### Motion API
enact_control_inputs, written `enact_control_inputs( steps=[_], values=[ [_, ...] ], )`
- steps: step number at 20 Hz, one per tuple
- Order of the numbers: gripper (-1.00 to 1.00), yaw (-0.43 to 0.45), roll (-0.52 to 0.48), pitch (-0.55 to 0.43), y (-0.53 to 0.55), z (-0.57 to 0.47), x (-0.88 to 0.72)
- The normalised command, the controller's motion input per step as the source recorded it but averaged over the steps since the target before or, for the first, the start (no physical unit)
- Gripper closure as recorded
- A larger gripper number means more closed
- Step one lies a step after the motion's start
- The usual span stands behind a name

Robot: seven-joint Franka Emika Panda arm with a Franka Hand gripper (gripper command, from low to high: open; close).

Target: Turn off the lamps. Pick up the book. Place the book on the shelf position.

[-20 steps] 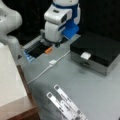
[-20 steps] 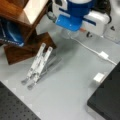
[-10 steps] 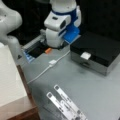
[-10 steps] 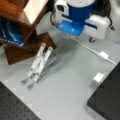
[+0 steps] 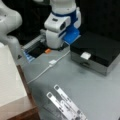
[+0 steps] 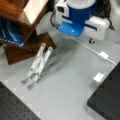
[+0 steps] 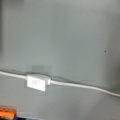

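Lamps: cream-white lampshade (image 5: 10, 75) fills the left edge of a front view; in a front view (image 6: 35, 10) it sits at the top, left of centre. It stands on the shelf position (image 5: 25, 110), a reddish-brown wooden top at the lower left corner; same wood (image 6: 12, 12) at the upper left.

Inline switch (image 5: 52, 62) on a white cord (image 5: 40, 73) lies flat on the grey surface (image 5: 95, 87), just below the tool (image 5: 55, 41). The wrist view shows the switch (image 7: 37, 82) left of centre, lower half, with the cord (image 7: 80, 85) running off to both sides.

Tool: low over the surface at upper centre, above the switch, not touching it. Fingers hidden behind the white and blue housing; cannot tell whether open or closed. Nothing seen held.

Orange piece (image 5: 48, 51) just beside the tool base, also in the lower left corner of the wrist view (image 7: 7, 112).

Black box with silver base (image 5: 100, 52) at the right, with a small white block (image 5: 85, 55) on its front side. Perforated metal stand (image 5: 66, 105) at bottom centre, well apart from the tool; in a front view (image 6: 37, 66) it stands tilted at left centre, beside the wood
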Motion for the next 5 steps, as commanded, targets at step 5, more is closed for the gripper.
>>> enact_control_inputs(
  steps=[5],
  values=[
    [-1.00,-0.016,0.089,-0.230,-0.11,-0.22,-0.25]
  ],
)
